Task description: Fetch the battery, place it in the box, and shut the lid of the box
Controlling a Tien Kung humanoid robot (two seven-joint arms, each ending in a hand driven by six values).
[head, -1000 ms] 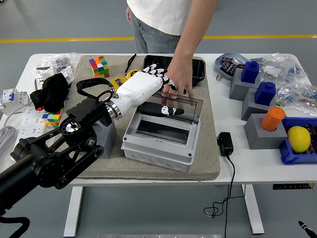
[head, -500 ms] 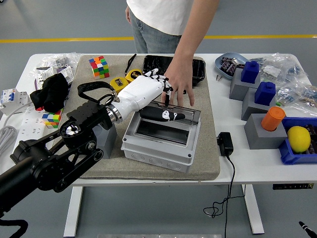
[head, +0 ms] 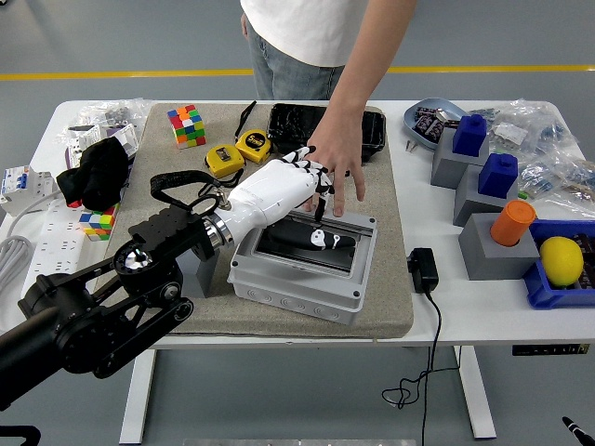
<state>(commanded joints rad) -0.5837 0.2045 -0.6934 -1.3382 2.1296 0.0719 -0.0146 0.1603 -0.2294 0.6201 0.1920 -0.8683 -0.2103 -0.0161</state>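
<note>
Lid (head: 311,243) lies under the left robot hand (head: 284,190), fingers bent down; battery hidden.

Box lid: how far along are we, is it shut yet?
The lid now lies nearly flat over the grey box, lower than a second ago. The left hand rests on its far edge beside a person's hand. Whether the battery is inside can't be seen. Left: press it fully shut and withdraw.

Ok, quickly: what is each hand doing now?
Left hand: fingers bent down, pressing on the box lid, holding nothing.
Right hand: not in view.
Person's hand: resting at the lid's far edge.
</note>
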